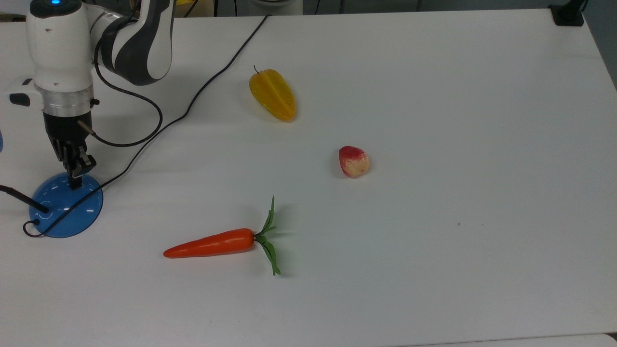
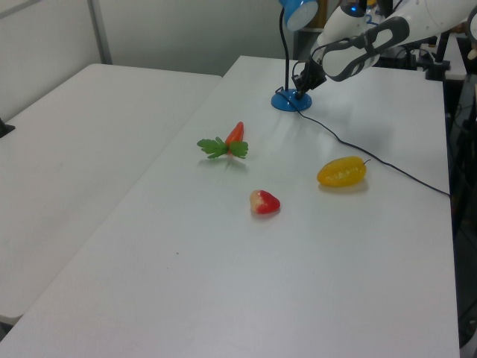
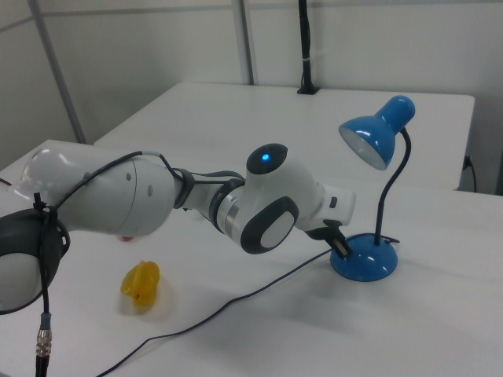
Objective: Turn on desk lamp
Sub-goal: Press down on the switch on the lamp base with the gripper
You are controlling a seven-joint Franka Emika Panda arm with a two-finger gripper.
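The desk lamp stands at the top view's left edge on its glossy blue dome base (image 1: 65, 207), with its black cord (image 1: 193, 99) running away across the table. In the right view its base (image 3: 365, 259), thin black neck and blue shade (image 3: 379, 132) all show, and the shade looks whitish inside. My gripper (image 1: 76, 180) points down with its fingers shut together and nothing held. Its tip rests on the far part of the base, over the spot where the small black switch sits, so the switch is covered. The left view has the gripper (image 2: 300, 90) at the base's (image 2: 288, 101) right side.
On the white table (image 1: 434, 241) lie an orange carrot (image 1: 217, 243), a yellow starfruit (image 1: 272, 94) and a red-and-cream fruit (image 1: 354, 161), all to the top view's right of the lamp. A black clamp (image 1: 569, 14) sits at the far right corner.
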